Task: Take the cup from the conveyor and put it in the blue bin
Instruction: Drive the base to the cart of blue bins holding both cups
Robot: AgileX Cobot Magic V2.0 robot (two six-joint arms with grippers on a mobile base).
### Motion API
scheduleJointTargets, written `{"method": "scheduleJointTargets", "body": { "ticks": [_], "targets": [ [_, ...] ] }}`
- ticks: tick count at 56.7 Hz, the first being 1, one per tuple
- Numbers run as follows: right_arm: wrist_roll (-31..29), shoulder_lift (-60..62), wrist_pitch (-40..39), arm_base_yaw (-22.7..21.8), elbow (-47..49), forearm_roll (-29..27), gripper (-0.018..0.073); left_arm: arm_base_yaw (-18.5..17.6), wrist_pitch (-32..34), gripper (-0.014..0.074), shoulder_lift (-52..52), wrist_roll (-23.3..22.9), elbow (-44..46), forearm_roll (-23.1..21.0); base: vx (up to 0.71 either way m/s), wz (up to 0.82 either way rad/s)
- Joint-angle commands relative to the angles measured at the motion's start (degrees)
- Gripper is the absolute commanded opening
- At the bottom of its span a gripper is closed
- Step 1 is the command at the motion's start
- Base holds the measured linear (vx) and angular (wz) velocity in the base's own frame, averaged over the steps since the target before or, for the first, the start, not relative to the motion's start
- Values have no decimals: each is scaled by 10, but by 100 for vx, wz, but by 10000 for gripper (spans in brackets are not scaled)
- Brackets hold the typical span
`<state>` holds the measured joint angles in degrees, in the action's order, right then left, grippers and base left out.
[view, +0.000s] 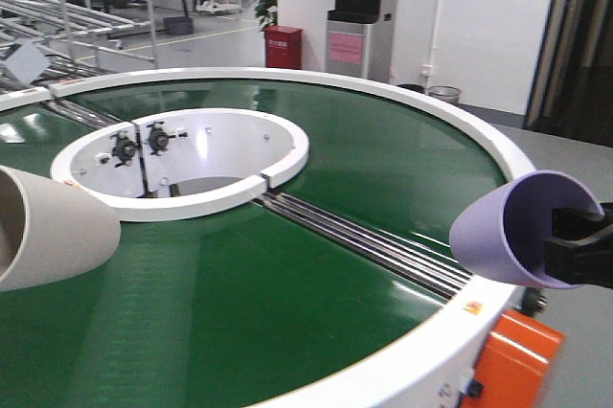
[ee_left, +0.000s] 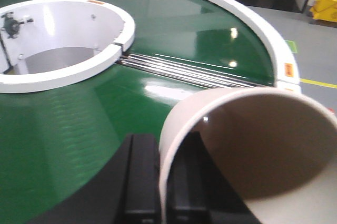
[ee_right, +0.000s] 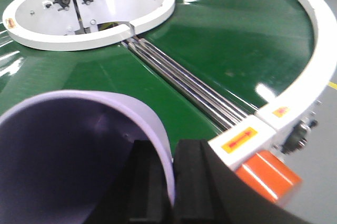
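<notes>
The left tool (ee_left: 162, 182) grips the beige cup (ee_left: 253, 150), the right tool (ee_right: 171, 182) the lilac cup (ee_right: 68, 155), the conveyor (view: 287, 274) below and ahead; grabbing looks done, and next comes carrying them to the blue bin, seemingly off-view.

Glossy dark-green, white-rimmed conveyor (view: 287, 283), beige cup (view: 48, 236), lilac cup (view: 508, 226) (orange box (view: 517, 355) below the rim)

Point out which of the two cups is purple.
The lavender cup, gripped by the right hand; the left hand holds a beige cup.
</notes>
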<state>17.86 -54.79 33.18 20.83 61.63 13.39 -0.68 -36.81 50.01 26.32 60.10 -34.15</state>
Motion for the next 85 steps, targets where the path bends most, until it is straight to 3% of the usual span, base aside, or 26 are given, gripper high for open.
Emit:
{"method": "scheduleJointTargets", "body": {
  "ticks": [1, 85],
  "targets": [
    [-1, 7, -48, 1, 18, 14, -9, 1, 38, -6, -7, -2, 15, -24, -22, -29],
    [-1, 7, -48, 1, 18, 14, -9, 1, 38, -6, -7, -2, 15, -24, -10, -50]
  ]
}}
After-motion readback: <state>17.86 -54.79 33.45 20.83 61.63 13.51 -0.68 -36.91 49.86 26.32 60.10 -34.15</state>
